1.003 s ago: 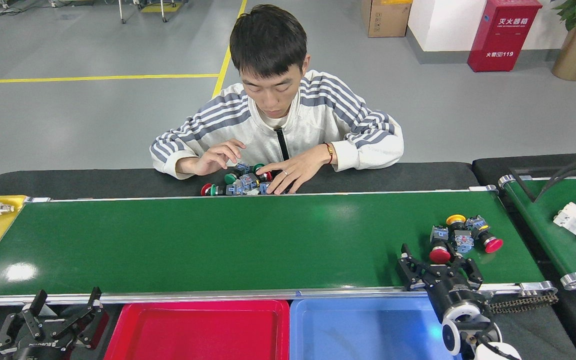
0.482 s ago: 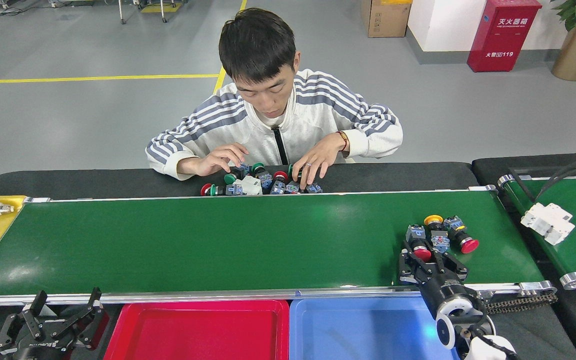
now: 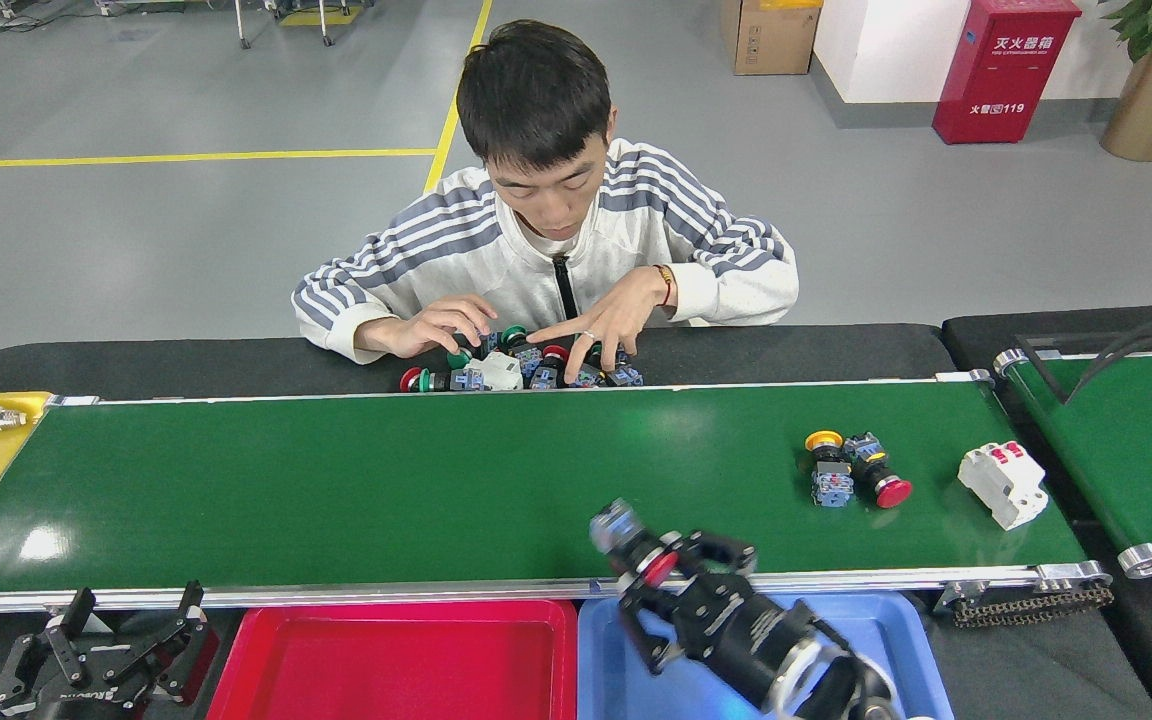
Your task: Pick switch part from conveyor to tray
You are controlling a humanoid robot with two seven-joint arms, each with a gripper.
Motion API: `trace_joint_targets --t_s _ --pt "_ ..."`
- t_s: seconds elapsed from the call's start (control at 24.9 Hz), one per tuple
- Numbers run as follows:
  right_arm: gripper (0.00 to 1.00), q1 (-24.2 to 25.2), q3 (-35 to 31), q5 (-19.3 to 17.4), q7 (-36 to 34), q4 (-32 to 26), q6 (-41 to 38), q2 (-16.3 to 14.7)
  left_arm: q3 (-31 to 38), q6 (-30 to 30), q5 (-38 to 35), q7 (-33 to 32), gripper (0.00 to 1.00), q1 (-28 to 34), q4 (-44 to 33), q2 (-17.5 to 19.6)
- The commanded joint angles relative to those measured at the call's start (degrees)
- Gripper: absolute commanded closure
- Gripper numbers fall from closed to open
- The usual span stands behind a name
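- Switch part, a red-capped push-button switch with a grey-blue contact block [image 3: 633, 553], is pinched in the right hand [image 3: 678, 572], over the near silver rail of the long green conveyor belt [image 3: 386, 490], right at the far edge of the blue plastic tray [image 3: 636, 680].
- Handling guess: small, light, rigid plastic and metal. Smooth round cap looks slippery; the blocky body or the neck under the cap is the better place to hold. Pinch here seems near the red cap, with the block sticking out up-left; exact contact is blurred.
- Not fragile-looking, so a short drop into the red tray should be fine.
- Left hand [image 3: 101, 650] sits spread and empty at the lower left, beside the red plastic tray [image 3: 396, 660].
- Left on the belt: a yellow-capped switch [image 3: 825, 460] touching a red mushroom-cap switch [image 3: 876, 475], and a white circuit breaker with red toggles [image 3: 1004, 484] near them to the right.
- Versus half a second ago: the right hand has swung left from the cluster, carrying one red switch off the belt toward the red tray.
- The two remaining switches have shifted left, apparently with the belt.
- The breaker has moved from the short side belt [image 3: 1136, 450] onto the main belt.
- Person in a striped jacket [image 3: 546, 270] is still sorting spare switches on the black worktop [image 3: 186, 365]; the right hand there has lifted a bit.
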Motion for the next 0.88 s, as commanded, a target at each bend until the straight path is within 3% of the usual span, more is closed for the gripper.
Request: trace_joint_targets --t_s 0.0,0.16,0.2,0.32,0.44,0.52,0.64,0.84 --pt "0.0 -0.49 0.34 0.23 -1.12 0.27 -1.93 0.39 0.09 -0.38 0.14 0.25 0.0 -0.81 -0.55 0.46" --pt "0.0 0.04 -1.33 -0.3 -1.38 -0.17 -1.22 1.09 0.09 -0.21 -0.12 0.25 0.0 -0.54 -0.37 0.46" --pt "0.02 0.74 -4.4 -0.38 -1.56 -0.44 0.18 1.61 0.36 0.06 0.14 0.25 0.0 -0.28 -0.37 0.37" --pt "0.03 9.44 -17.76 -0.47 -7.89 -5.01 10.47 3.99 0.8 0.23 0.23 0.25 0.0 0.07 -0.81 0.28" --pt "0.03 17.88 -24.53 -0.47 -11.75 -9.05 21.28 5.13 0.8 0.41 -0.03 0.25 0.0 0.34 -0.02 0.37" --pt "0.02 20.43 -26.38 -0.47 -14.92 -9.31 28.13 5.04 0.8 0.32 0.14 0.25 0.0 0.6 -0.02 0.46" --pt "0.02 19.55 -26.12 0.06 -16.06 -9.14 36.83 4.61 0.54 0.32 0.23 0.25 0.0 0.51 -0.46 0.37" --pt "0.02 11.9 -24.36 3.22 -12.72 -4.83 37.45 3.37 0.18 0.41 0.05 0.25 0.0 -0.63 0.59 0.63"
